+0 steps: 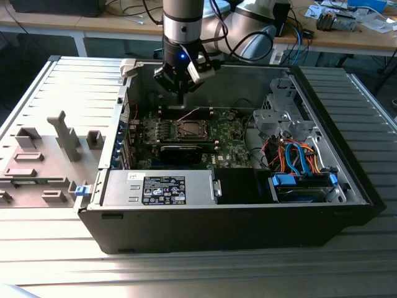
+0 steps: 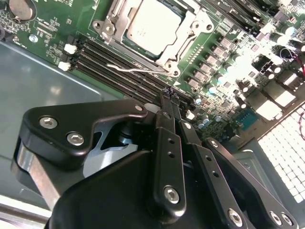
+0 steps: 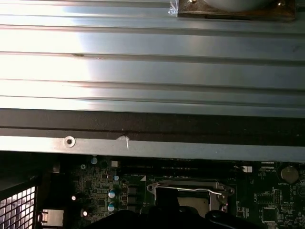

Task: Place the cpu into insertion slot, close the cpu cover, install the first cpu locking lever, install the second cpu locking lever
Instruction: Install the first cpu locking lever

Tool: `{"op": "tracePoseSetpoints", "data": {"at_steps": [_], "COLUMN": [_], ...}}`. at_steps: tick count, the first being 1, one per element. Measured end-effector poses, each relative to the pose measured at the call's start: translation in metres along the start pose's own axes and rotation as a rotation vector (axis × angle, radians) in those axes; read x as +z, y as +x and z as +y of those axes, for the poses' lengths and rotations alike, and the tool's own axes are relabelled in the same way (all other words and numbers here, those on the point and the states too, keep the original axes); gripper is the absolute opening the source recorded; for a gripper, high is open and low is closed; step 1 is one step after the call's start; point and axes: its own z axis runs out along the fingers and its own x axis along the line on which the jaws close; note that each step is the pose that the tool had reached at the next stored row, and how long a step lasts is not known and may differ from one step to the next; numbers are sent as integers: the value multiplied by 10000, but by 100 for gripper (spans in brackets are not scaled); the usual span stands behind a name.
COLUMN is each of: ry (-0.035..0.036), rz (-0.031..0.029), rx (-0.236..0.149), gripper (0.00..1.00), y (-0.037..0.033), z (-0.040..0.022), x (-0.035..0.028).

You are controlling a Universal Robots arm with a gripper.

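The cpu (image 2: 152, 24) lies flat in the insertion slot (image 1: 189, 129) on the green board, its silver top facing up. The cpu cover (image 2: 188, 40) is folded down around it as a silvery frame. A thin wire locking lever (image 2: 126, 69) runs along one side of the socket and shows as a pale line (image 1: 189, 113) in the exterior view. The lever (image 3: 190, 188) also crosses the socket edge in the first wrist view. My gripper (image 2: 169, 92) is shut with nothing held. It hangs above the board just behind the socket (image 1: 180, 96), its tips near the lever side.
The open computer case (image 1: 347, 186) walls in the board. A power supply box (image 1: 164, 189) with a black label sits at the front. A drive cage (image 1: 279, 115) and orange and blue cables (image 1: 298, 158) lie to the exterior view's right. Long black memory slots (image 2: 114, 62) border the socket.
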Motion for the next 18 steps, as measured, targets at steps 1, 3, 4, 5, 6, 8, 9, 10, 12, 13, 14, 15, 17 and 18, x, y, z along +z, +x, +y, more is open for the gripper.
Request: {"op": "tracePoseSetpoints", "data": {"at_steps": [1,3,4,5,6,8,9,10,12,13,14,15,17,18], "ry": [1,4,6,8,9,10,10,10,11,12,14,15,17,19], "rz": [0,0,1,1,0,1,1,0,0,0,1,1,1,1], "rx": [1,-1,-1,0,0,0,0,0,-1,-1,0,1,0,0], "gripper": [11,11,11,11,11,11,11,11,11,11,11,11,11,11], "y": [-10,-36,-47,-64,-85,-106,-120,-132,-157,-171,-188,-200,-217,-228], "z": [0,-1,-1,-2,-2,-3,-3,-4,-4,-5,-6,-6,-6,-7], "x": [0,0,-1,-1,-1,-1,-1,-1,-1,-1,-2,-2,-2,-2]}}
